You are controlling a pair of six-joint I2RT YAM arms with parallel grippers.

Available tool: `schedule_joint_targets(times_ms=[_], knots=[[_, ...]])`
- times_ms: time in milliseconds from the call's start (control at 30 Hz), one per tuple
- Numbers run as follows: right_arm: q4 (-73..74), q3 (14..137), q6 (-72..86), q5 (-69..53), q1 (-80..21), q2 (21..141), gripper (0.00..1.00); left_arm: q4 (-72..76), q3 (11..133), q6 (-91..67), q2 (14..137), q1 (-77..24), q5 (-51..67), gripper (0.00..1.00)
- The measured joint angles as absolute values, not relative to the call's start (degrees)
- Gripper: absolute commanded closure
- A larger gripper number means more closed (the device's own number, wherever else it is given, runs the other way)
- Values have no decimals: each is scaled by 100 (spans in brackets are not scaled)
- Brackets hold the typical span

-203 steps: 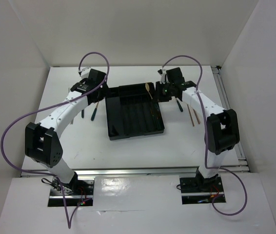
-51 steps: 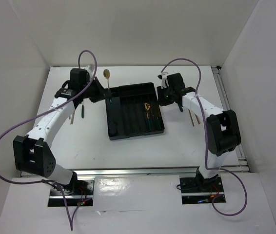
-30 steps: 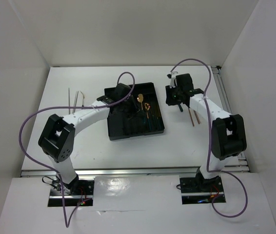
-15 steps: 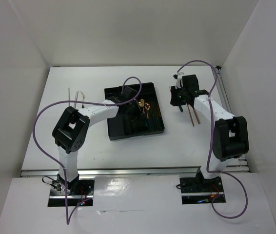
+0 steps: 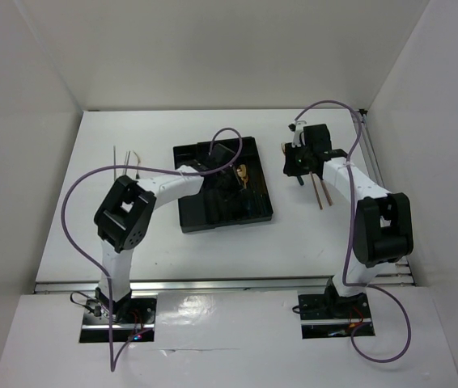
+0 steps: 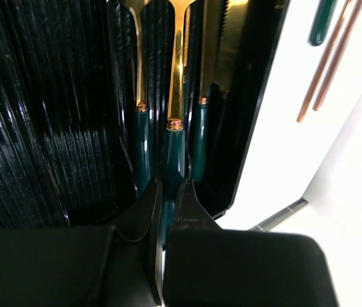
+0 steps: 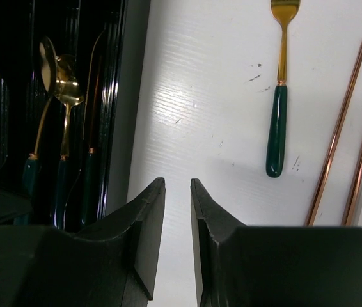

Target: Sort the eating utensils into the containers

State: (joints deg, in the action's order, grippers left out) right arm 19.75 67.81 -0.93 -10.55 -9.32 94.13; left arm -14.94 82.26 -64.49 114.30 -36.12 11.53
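1. Fingers of the left gripper are pinched tight on the green handle of a spoon. The spoon hangs low over the right-hand slots of the tray.
2. The held spoon's long axis runs near to far, in line with the slots. It sits between two utensils already lying there, so I judge that letting go is all this arm has left to do.
3. Fingers of the right gripper stand slightly parted with nothing between them, above bare table just right of the tray.
4. The fork lies flat, off to the right of those fingers and apart from them. Its gold head points away from the gripper and its green handle lies nearer it.
5. The fork's axis runs roughly parallel to the tray's slots. The chopsticks lie just beyond it on the right, close alongside.
6. The right arm is plainly the nearer one. I judge it must shift right and straddle the handle crosswise, keeping clear of the chopsticks.
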Motion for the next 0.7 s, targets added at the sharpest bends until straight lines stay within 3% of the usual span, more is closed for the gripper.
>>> schedule_joint_targets(times_ms=[133,233,367,700], knots=[[1975,6781,-93,-1079,-921,9413,70,-1500,8267,-6466,11561,-3669,1151,99],[1977,6781,-84,-1079,-886,9413,64,-1496,8355,-6455,11633,-3675,1151,75],[1979,6781,-78,-1079,-873,9413,56,-1485,8506,-6455,11712,-3680,1140,60],[1977,6781,-71,-1138,-873,9413,54,-1546,8562,-6125,11550,-3680,674,54]])
